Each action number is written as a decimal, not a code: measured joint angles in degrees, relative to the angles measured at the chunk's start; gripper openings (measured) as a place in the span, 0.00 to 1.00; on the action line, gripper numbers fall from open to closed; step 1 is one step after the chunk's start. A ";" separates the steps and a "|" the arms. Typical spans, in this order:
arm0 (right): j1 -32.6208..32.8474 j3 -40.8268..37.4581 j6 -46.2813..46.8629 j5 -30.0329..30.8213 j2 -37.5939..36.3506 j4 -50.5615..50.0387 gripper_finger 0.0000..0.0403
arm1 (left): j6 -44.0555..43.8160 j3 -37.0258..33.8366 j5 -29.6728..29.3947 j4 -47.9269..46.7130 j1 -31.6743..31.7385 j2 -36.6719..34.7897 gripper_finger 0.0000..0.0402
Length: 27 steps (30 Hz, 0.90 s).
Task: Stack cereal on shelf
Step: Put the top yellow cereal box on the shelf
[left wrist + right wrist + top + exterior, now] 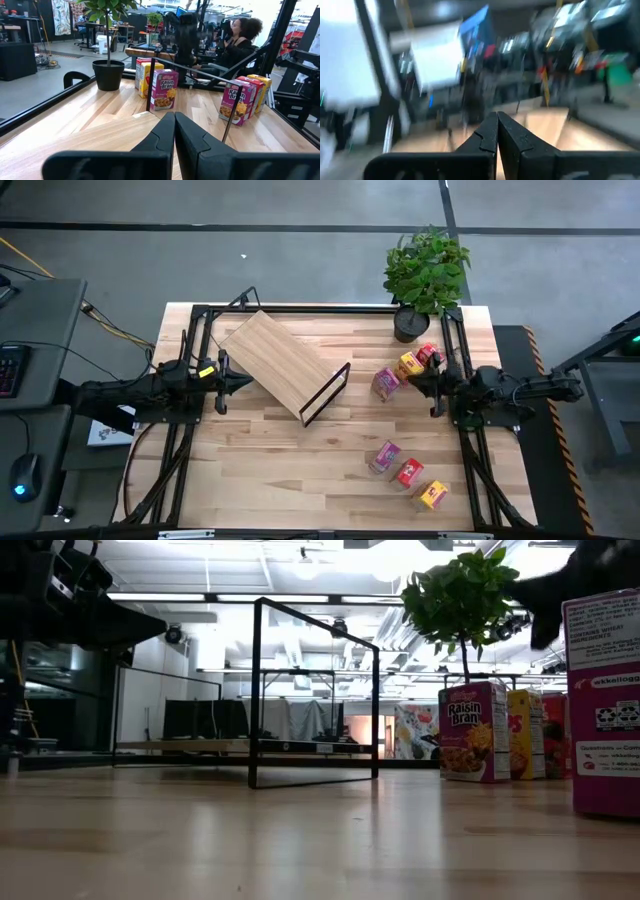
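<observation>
You have six cereal boxes on the bench (300, 470), in two groups of three, all on the right half. Nearest you, toward the front right corner, three stand in a diagonal row: a pink-purple box (384, 457), a red box (409, 472) and a yellow box (432, 495); in the low view the pink-purple one (605, 705) fills the right edge. Farther back, just in front of the potted plant (425, 275), sits the second group: another pink-purple box (385, 384), a yellow one (409, 366) and a red one (429, 354). Your right gripper (412, 379) hovers between these, close to the yellow box, with its jaws pressed together and pinching nothing in the right wrist view. The one shelf (283, 366) lies at an angle left of centre, its light wood board toward the back left and its black wire frame (326, 394) at the end nearer the cereal; none of the boxes is on it. Your left gripper (244, 383) rests at the shelf's left edge, jaws likewise pressed together and holding nothing. Beyond the bench, the left wrist view shows one person (239, 42) seated.
</observation>
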 joint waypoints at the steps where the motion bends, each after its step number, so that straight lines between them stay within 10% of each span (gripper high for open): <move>1: -0.06 -0.01 0.01 0.90 0.04 3.58 0.00 | 0.00 -0.01 0.00 0.02 0.01 0.02 0.01; 10: -2.91 6.10 0.03 11.42 11.14 14.28 0.08 | 0.00 0.00 0.02 0.00 0.00 0.00 0.01; 18: -4.66 30.24 15.07 25.02 26.22 -37.48 0.50 | 0.00 0.00 0.00 0.00 0.00 0.02 0.01; 27: -5.02 44.75 45.30 18.13 42.11 -75.47 0.73 | 0.00 0.00 0.00 0.02 0.01 0.02 0.01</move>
